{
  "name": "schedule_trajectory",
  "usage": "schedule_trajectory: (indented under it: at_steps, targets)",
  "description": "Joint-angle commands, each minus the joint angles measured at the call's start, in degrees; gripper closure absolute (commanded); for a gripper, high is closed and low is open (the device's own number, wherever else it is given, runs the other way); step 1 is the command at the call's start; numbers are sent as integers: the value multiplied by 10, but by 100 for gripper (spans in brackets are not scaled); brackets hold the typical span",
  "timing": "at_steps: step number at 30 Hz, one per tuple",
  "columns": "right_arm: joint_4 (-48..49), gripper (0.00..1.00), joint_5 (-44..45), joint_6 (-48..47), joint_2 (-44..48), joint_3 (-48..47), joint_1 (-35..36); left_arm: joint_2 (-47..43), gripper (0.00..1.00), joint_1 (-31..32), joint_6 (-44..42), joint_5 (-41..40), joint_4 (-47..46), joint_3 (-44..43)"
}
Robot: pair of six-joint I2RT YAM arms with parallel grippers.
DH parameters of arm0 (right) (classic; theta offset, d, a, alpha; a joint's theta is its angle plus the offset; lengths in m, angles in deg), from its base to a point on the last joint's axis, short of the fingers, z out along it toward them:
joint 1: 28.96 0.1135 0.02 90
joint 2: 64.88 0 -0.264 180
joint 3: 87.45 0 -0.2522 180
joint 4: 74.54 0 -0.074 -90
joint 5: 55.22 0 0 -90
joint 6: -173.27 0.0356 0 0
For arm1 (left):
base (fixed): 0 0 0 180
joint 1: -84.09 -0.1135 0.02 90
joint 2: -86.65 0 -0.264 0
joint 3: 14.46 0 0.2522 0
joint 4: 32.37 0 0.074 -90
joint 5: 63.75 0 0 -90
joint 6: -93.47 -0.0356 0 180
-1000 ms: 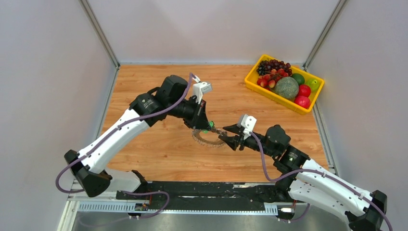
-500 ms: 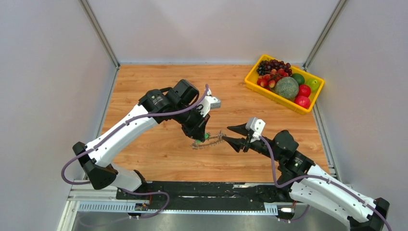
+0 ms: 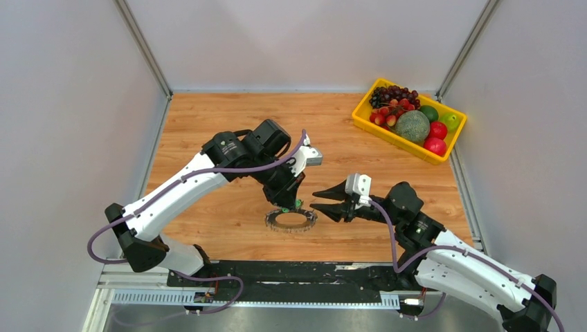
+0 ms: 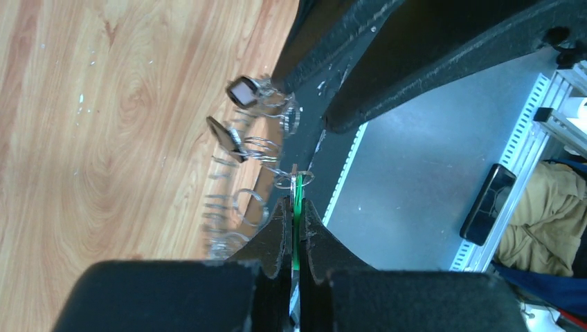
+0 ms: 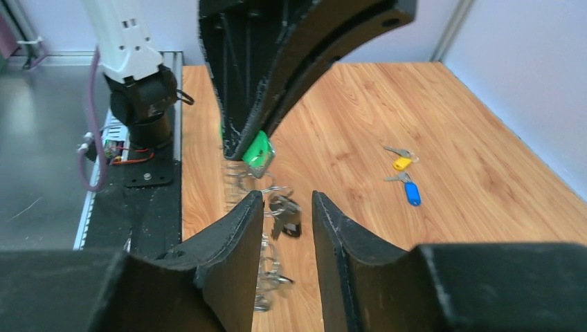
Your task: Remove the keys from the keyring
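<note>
The keyring (image 3: 291, 221), a wire ring strung with silver keys, hangs below my left gripper (image 3: 296, 200) in the air above the wooden table. That gripper (image 4: 296, 200) is shut on a green-headed key (image 4: 296, 211) that is still on the ring. The ring's loops (image 4: 249, 200) and a black fob (image 4: 242, 91) trail off beyond the fingers. My right gripper (image 3: 313, 198) stands open just right of the ring, not touching it. In the right wrist view, silver keys (image 5: 266, 266) and the fob (image 5: 291, 228) show through the gap of that gripper (image 5: 287, 199).
A yellow-headed key (image 5: 400, 163) and a blue-headed key (image 5: 411, 194) lie loose on the table beyond the ring. A yellow crate (image 3: 387, 135) of fruit stands at the back right. Grey walls close in both sides.
The ring was held by the left gripper alone. The right gripper is still open, and the ring still hangs from the left gripper, which moved toward the near edge and lowered.
</note>
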Motion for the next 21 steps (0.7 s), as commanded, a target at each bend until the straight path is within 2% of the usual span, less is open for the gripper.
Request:
schedule_trajectory:
  at_steps: [1, 12, 21]
  targets:
    - [35, 63, -80, -21, -4, -14, 0, -23, 100, 8, -19, 41, -6, -27]
    - [50, 65, -104, -30, -16, -12, 0, -30, 100, 25, -36, 69, -6, -31]
    - [52, 63, -178, -30, -28, -14, 2, -31, 100, 39, -43, 86, -6, -42]
